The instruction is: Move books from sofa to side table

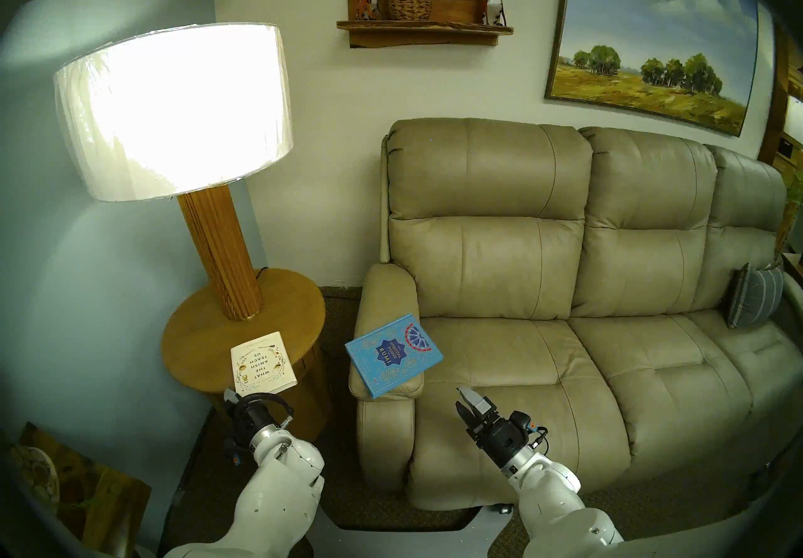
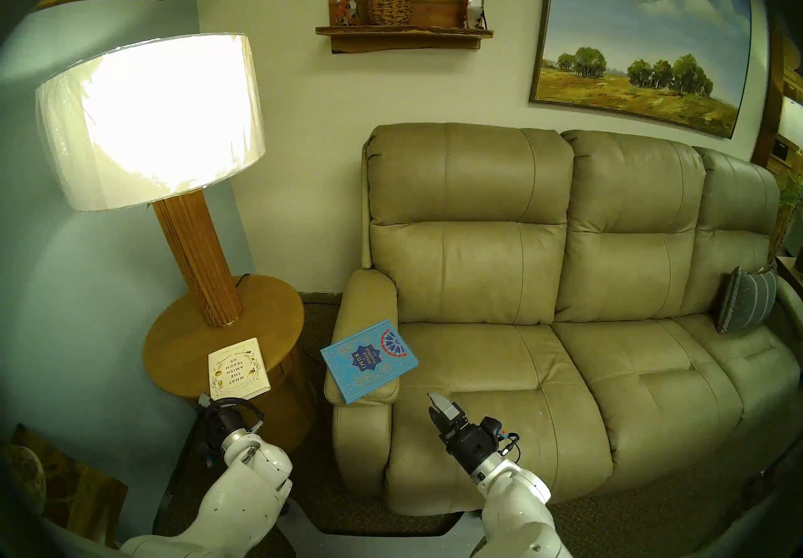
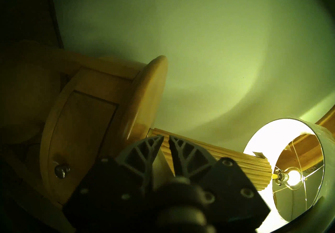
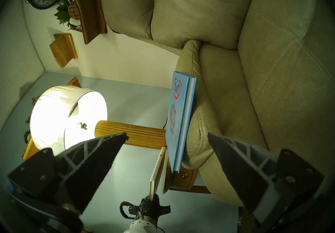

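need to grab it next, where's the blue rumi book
In the head views, the blue Rumi book lies on the sofa armrest, just right of the side table.

My sofa (image 1: pixel 543 283) is tan leather with pale stitching. The side table (image 1: pixel 191 326) is honey wood. One book (image 1: pixel 263 363) is white with small gold ornaments; the other (image 1: pixel 393 355) is light blue, bearing a dark-blue star and what looks like a red-edged rosette.
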You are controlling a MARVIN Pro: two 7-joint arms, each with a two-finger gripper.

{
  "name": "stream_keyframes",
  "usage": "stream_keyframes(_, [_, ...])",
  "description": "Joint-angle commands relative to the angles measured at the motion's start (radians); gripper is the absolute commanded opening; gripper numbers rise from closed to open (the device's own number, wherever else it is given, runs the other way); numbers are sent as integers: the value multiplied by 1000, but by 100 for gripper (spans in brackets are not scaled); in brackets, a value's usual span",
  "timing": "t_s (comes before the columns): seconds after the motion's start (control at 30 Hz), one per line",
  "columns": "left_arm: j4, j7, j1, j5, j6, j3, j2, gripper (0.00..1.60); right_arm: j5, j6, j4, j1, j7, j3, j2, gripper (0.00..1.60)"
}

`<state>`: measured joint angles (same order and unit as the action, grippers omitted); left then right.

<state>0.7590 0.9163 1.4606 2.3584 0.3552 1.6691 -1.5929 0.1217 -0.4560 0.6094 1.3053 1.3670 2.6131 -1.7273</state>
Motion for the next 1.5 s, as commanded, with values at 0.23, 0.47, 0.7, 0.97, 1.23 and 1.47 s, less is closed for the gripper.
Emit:
stream_keyframes(0.23, [201,-39,25,18,52,23,-3,160,-2,0,1,-6,5,-1,-1,160])
stream_keyframes(0.47, [298,-76,78,11,92,25,5,160,-2,0,1,-6,5,-1,-1,160])
stream_keyframes(0.7, [402,-102,165,-66,236,11,17,160,-2,0,1,-6,6,-1,-1,160])
stream_keyframes(0.97, [348,-106,166,-202,384,-44,46,160,-2,0,1,-6,6,-1,-1,160])
stream_keyframes(1.23, [268,-166,120,-217,434,-52,78,160,-2,0,1,-6,6,-2,0,160])
stream_keyframes(1.47, [180,-188,25,-228,446,-65,91,160,-2,0,1,-6,5,-1,-1,160])
